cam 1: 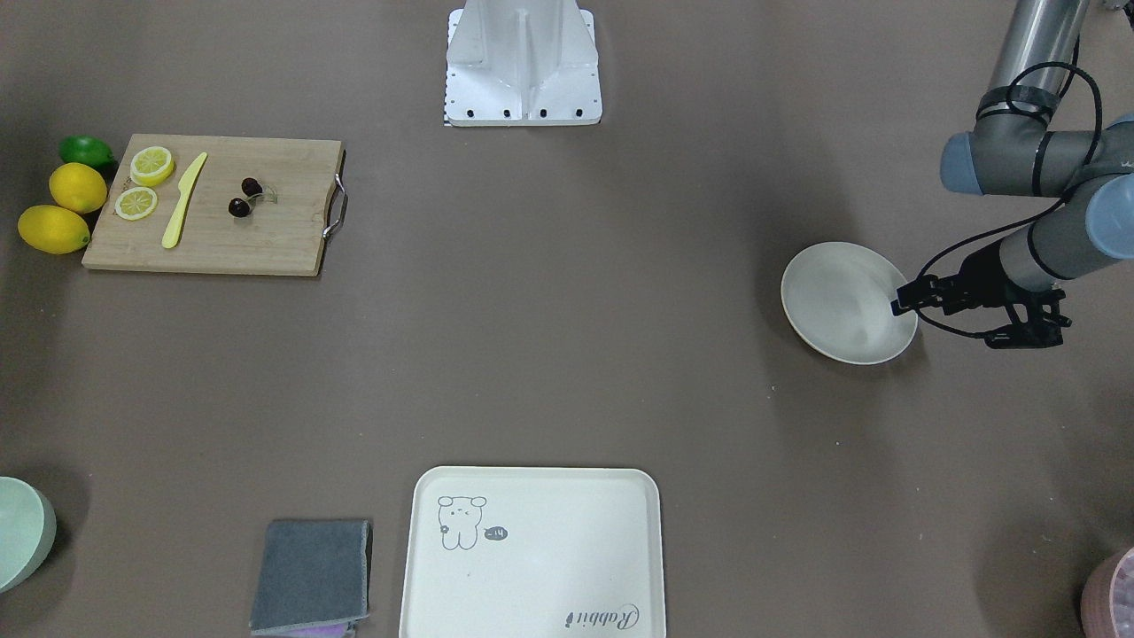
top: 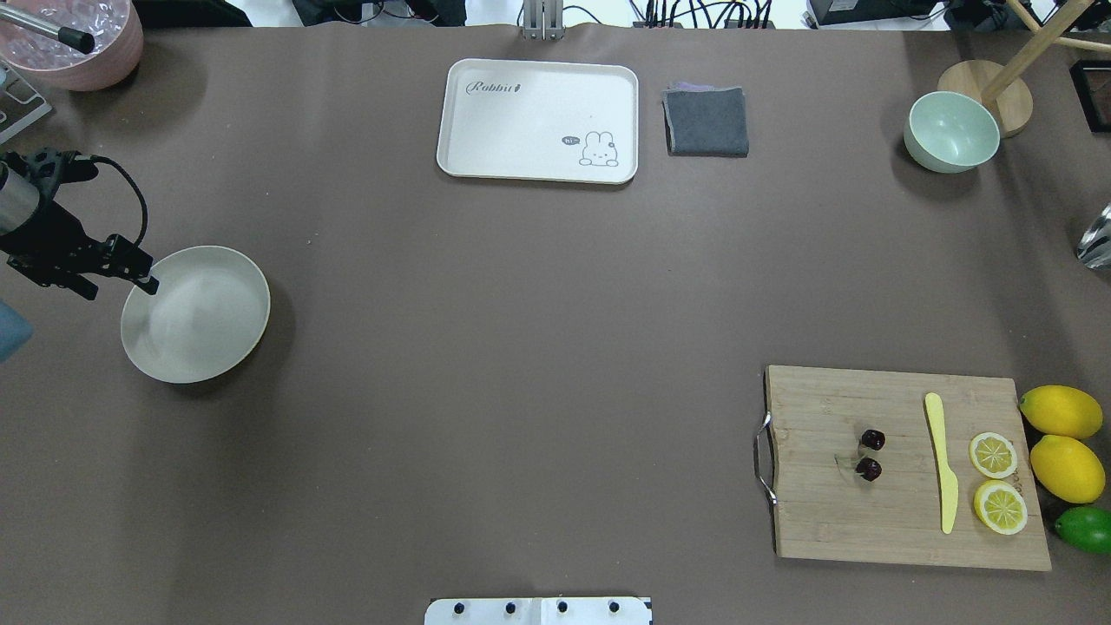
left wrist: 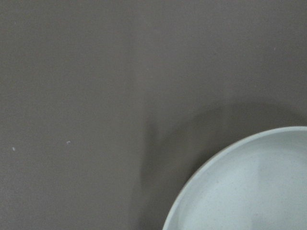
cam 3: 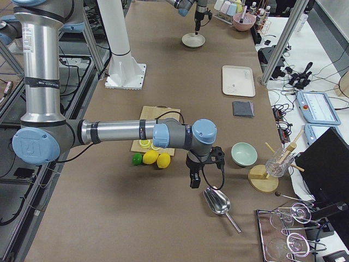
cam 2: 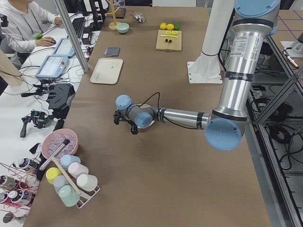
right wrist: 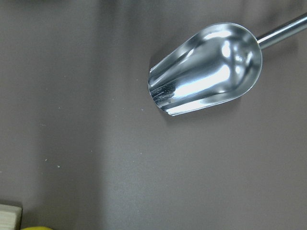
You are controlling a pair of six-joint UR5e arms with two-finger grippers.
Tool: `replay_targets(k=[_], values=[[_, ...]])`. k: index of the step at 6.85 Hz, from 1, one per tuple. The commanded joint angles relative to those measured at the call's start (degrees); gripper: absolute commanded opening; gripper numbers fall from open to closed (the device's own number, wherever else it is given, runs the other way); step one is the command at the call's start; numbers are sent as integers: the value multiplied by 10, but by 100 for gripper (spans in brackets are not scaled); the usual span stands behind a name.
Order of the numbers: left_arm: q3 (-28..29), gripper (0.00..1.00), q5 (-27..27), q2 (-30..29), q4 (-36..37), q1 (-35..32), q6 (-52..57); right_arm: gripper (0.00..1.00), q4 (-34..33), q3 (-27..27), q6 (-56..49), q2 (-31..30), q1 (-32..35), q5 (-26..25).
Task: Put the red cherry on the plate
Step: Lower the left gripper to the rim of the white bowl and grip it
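The red cherry [cam 1: 245,197] [top: 870,455], a pair of tiny dark fruits on a pale stem, lies on the wooden cutting board [cam 1: 221,239] [top: 868,521]. Far across the table sits the round cream plate [cam 1: 837,301] [top: 200,317] [left wrist: 249,191]. My left gripper [cam 1: 897,307] [top: 149,282] hovers over the plate's outer rim, its fingers still nearly wide open with nothing held. My right gripper [cam 3: 193,183] hangs beyond the lemons, near a metal scoop [right wrist: 206,81]; it is wide open and holds nothing.
On the board lie a yellow knife [top: 940,460] and two lemon slices [top: 994,454]; two lemons [top: 1061,411] and a lime [top: 1085,529] sit beside it. A cream tray [top: 538,113], grey cloth [top: 706,121], mint bowl [top: 950,130] and pink bowl [top: 78,43] line the far edge.
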Motion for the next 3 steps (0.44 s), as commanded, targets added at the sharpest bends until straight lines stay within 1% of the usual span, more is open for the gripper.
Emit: replay_targets(k=[1, 2, 3], values=[[0, 72, 4, 5, -8, 2, -7, 100, -1, 1, 0, 1, -1, 0], [-1, 71, 9, 5, -9, 12, -19, 100, 0, 0, 0, 1, 0, 0], [1, 71, 16, 6, -38, 23, -45, 100, -1, 0, 0, 0, 0, 0]])
